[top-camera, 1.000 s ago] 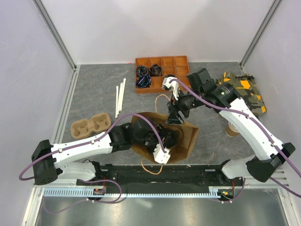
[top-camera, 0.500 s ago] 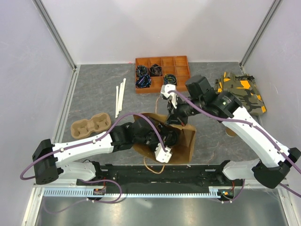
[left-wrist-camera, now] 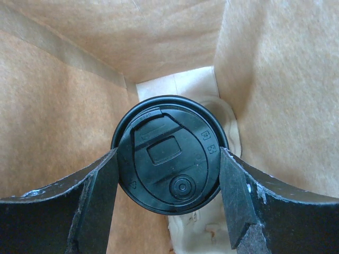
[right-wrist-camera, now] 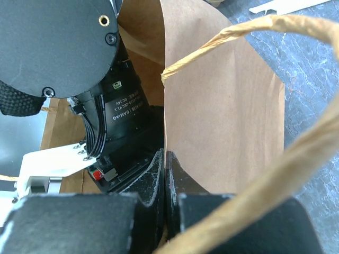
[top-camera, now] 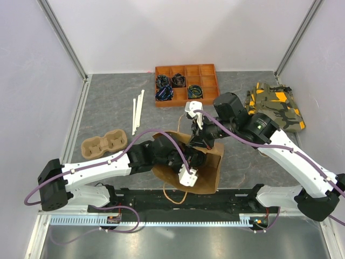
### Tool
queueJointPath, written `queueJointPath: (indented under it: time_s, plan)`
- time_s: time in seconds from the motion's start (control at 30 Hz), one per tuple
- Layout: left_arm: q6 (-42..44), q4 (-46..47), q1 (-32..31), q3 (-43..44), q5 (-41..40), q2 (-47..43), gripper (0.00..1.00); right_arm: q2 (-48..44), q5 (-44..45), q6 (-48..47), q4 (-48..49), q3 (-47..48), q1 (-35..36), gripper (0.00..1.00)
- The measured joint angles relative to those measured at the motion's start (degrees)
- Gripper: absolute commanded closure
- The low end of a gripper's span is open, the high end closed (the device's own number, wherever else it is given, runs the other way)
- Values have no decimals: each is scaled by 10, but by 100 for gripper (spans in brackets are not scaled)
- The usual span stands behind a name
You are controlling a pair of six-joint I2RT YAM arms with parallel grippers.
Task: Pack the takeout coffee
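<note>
Checking the top view first: grey stone-look desk (top-camera: 108,102), boxed in by plain white walls (top-camera: 178,32), with aluminium posts (top-camera: 62,38) at the back corners.

Left to right on the desk:
- moulded cup carrier (top-camera: 103,143)
- a few white strips (top-camera: 138,110)
- orange tray (top-camera: 186,83) of compartments at the back, dark bits in several of them
- brown paper bag (top-camera: 210,167) at centre front
- camouflage cloth (top-camera: 276,105) at far right

Both arms met at the bag. The left arm reached into its mouth and the right came at its far rim. From above, the bag's inside was blocked by the left wrist.

Left wrist view filled that gap. The takeout coffee (left-wrist-camera: 175,137) sat inside the bag with its black lid (left-wrist-camera: 159,153) facing the camera, over white paper (left-wrist-camera: 180,84) at the bag's bottom. The left gripper (left-wrist-camera: 168,159) was grasping it, one finger touching each side of the lid rim. The cup body was hidden under the lid.

Right wrist view gave what neither of the others did. The right gripper (right-wrist-camera: 164,166) was clenched on the bag's edge, with the paper wall pinched between its fingers. The twisted paper handle (right-wrist-camera: 254,29) crossed the foreground, and the left arm's black wrist body (right-wrist-camera: 114,111) sat just inside the opening. No coffee was visible from that side.
</note>
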Motion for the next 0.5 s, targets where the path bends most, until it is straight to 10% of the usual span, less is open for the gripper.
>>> queueJointPath:
  time_s: [0.5]
  plan:
    - [0, 47, -2, -16, 3, 59, 73, -12, -5, 30, 18, -25, -12, 100]
